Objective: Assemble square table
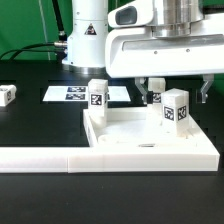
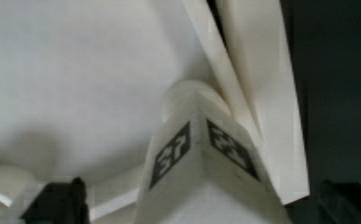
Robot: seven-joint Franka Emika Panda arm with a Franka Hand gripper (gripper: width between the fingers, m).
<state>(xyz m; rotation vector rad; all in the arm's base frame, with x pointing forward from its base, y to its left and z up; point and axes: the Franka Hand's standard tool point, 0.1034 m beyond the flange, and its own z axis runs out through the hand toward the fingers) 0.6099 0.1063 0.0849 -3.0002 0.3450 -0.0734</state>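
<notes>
Square table slab (image 1: 135, 135) is lying on the worktop (image 1: 40, 125), seemingly touching the L-shaped barrier (image 1: 60, 157). Inside its raised rim, three legs are standing upright at corners, apparently socketed: left leg, right leg and one behind it. A loose leg (image 1: 7, 95) is lying well apart, so work is remaining. The pincer (image 1: 176, 96) is hanging spread astride the right leg, pinching nothing.

Marker board (image 1: 68, 94) lies flat; white barrier (image 1: 40, 156) nearby.

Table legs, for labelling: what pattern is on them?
Black square marker tags on short white block legs; exterior view.
</notes>
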